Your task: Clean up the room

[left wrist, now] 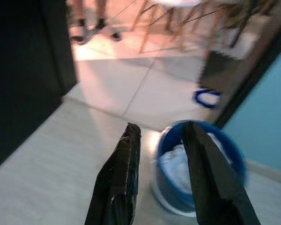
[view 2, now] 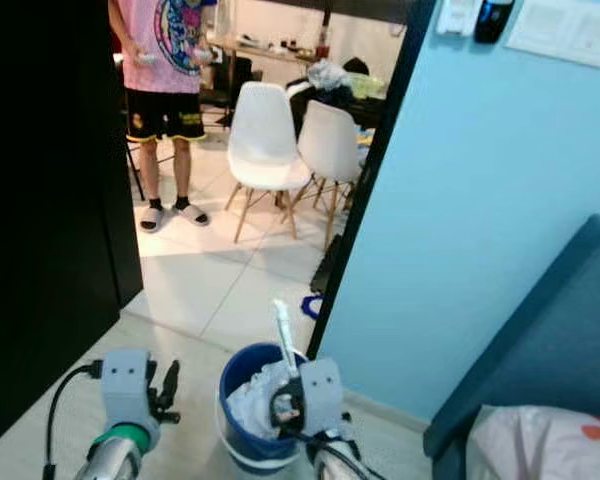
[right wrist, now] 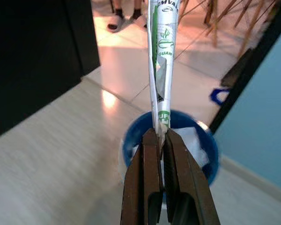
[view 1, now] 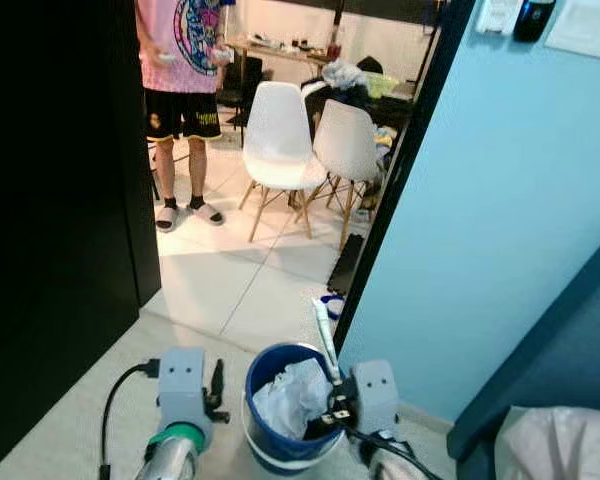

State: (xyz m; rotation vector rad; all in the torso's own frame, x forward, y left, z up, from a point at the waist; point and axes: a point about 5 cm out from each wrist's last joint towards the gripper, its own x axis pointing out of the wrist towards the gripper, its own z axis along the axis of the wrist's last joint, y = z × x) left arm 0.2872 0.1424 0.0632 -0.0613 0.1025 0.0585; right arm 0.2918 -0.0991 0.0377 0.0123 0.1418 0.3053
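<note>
Pretty bright overall, light pouring in from the far room and glaring off the glossy white floor tiles [right wrist: 113,60], left wrist view's smeared with blur, dark wardrobe panel [view 1: 50,220] totally black.

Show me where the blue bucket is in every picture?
Left eye view: the blue bucket sits low in the middle, between the two arms.
Right eye view: low, a bit left of middle.
Left wrist view: just past the left claw, partly behind one finger.
Right wrist view: beyond the right claw, which pinches a rolled wrapper.
Shared landmark: the white crumpled stuff inside the bucket.
</note>
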